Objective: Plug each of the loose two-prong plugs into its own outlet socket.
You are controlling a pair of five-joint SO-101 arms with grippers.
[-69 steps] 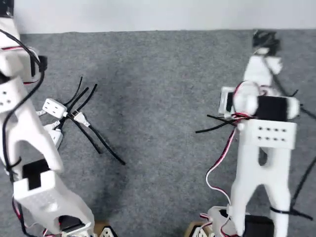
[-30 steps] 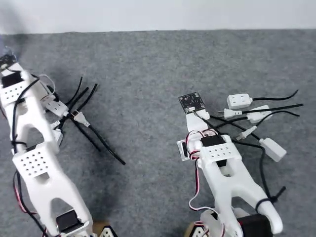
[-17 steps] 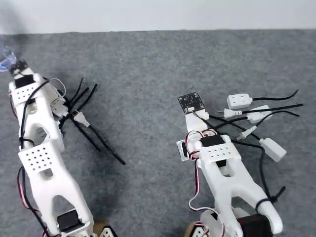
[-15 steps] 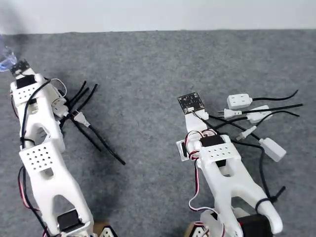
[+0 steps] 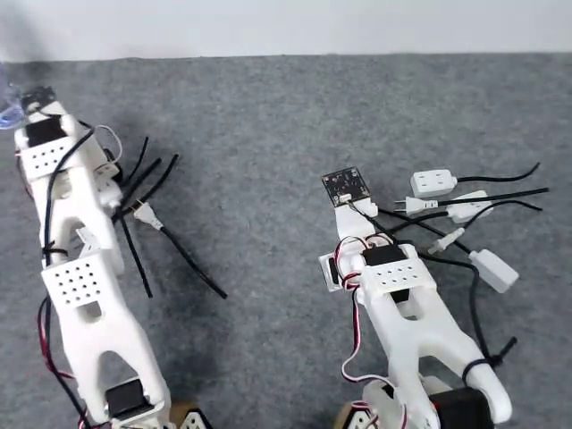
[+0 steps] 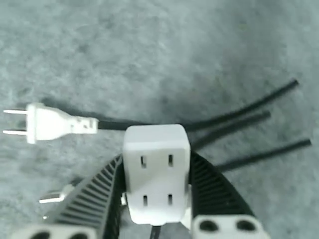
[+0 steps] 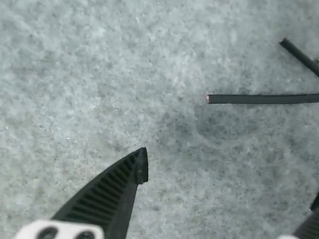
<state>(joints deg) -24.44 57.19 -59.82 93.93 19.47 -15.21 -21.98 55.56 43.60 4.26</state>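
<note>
Left gripper [image 6: 157, 158] clamped on white outlet socket [image 6: 156, 179], low at the carpet [image 6: 149, 40], its cord [image 5: 134, 259] swung over. Loose two-prong plug [image 6: 47, 124] just beside socket. Right gripper [image 7: 227, 179] wide apart, well away from socket, lowered since earlier.

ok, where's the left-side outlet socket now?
Left wrist view: the outlet socket is clamped in the left gripper, on the scene's left side, a loose plug beside it.
</note>
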